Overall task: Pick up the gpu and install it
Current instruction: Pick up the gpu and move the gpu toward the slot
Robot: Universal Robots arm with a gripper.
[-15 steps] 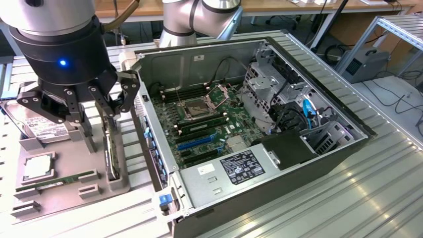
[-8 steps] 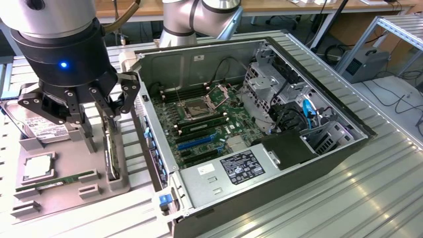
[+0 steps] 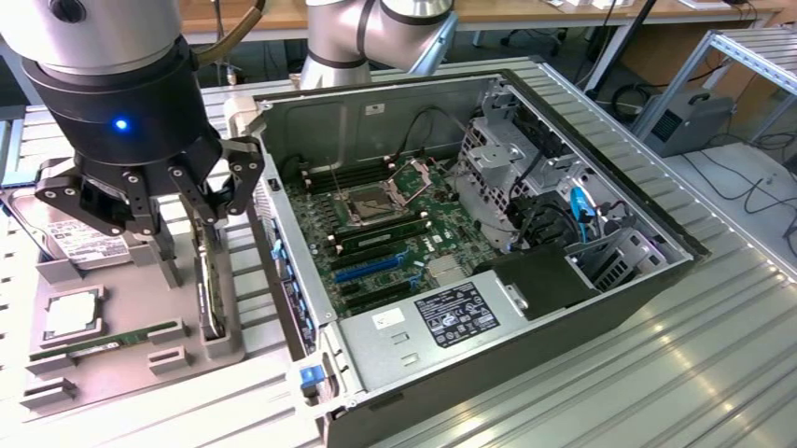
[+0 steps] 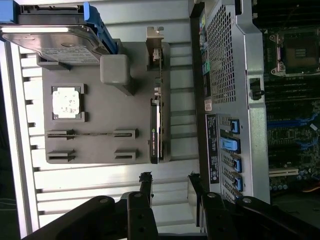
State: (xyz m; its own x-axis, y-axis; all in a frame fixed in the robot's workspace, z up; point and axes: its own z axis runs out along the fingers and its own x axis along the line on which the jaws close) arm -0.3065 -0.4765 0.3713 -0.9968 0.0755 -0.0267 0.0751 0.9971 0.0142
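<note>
So we've got a ribbed metal desk (image 3: 697, 355) here, in a lab-type room with a wooden bench (image 3: 524, 11) along the far side.

Starting at the exterior view's left, a grey tray (image 3: 131, 308) sits on the desk. It carries a silver hard drive (image 3: 93, 250) at its far end, then a CPU (image 3: 71, 315) and a RAM stick (image 3: 106, 342) nearer to us. The gpu (image 3: 212, 299) stands on edge in a slot along the tray's right side, closest to the case.

The hand (image 3: 185, 245) hangs right over that side of the tray with its fingers spread wide and nothing in them. In the wrist view they sit clear of the gpu, roughly lined up with it.

Just beside the tray is the open PC case (image 3: 585, 308), lying on its side. Inside we can see the motherboard (image 3: 398, 233) with its bare CPU socket (image 3: 373, 198), the power supply (image 3: 436, 322) at the near end, and a drive cage (image 3: 498, 159) further right.

At the far right there's a metal frame rack (image 3: 748, 56), with cables (image 3: 734, 177) on the floor.
</note>
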